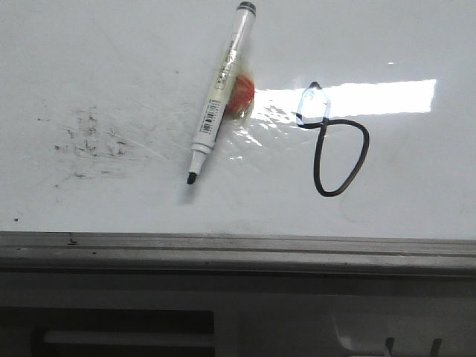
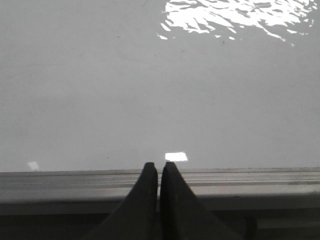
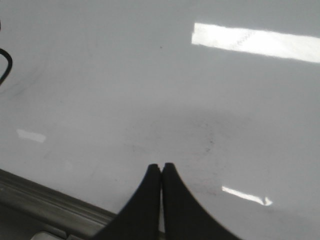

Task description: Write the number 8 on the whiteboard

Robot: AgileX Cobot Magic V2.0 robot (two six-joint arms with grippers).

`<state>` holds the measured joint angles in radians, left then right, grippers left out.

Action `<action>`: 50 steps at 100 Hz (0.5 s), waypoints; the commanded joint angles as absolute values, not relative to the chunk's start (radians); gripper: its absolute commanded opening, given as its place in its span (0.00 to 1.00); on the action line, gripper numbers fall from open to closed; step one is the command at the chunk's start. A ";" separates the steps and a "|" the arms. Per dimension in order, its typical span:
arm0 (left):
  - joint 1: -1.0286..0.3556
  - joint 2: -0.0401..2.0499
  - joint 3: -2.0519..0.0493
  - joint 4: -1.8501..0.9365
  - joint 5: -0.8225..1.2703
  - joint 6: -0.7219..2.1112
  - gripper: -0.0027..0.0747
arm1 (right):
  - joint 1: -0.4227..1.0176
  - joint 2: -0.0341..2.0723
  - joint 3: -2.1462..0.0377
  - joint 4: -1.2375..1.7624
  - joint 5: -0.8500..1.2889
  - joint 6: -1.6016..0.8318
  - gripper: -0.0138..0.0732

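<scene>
Front view: the whiteboard [image 1: 111, 59] lies flat and fills most of the frame, bordered at its near edge by a grey metal ledge [image 1: 238, 249]. The number 8 [image 1: 331, 141] is drawn in thin black line right of centre; its small upper loop sits partly in a bright rectangular glare [image 1: 372, 97] and its larger lower loop extends toward the near edge. A white marker [image 1: 218, 97] lies uncapped on the board left of the figure and apart from it, black tip pointing toward the near edge, dark end pointing away. An orange-red object [image 1: 242, 95] rests against the marker's barrel on the side facing the figure. Black smudges [image 1: 89, 137] are scattered further left. Neither of my hands appears here.

Left wrist view: my left hand [image 2: 159, 167] has its two dark fingers pressed together, holding nothing, positioned over the ledge at the board's edge.

Right wrist view: my right hand [image 3: 161, 167] is likewise fully closed and empty, over bare board surface. A short arc of the figure's black line shows at the frame edge.
</scene>
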<state>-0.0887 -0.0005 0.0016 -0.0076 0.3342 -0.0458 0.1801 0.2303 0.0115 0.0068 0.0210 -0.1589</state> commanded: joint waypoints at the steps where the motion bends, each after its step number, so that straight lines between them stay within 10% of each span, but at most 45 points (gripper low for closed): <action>1: -0.087 -0.030 0.033 -0.017 0.285 -0.053 0.01 | 0.153 0.211 0.024 -0.015 -0.009 -0.155 0.09; 50: -0.087 -0.030 0.033 -0.020 0.285 -0.053 0.01 | 0.086 -0.029 0.024 -0.107 0.291 -0.155 0.09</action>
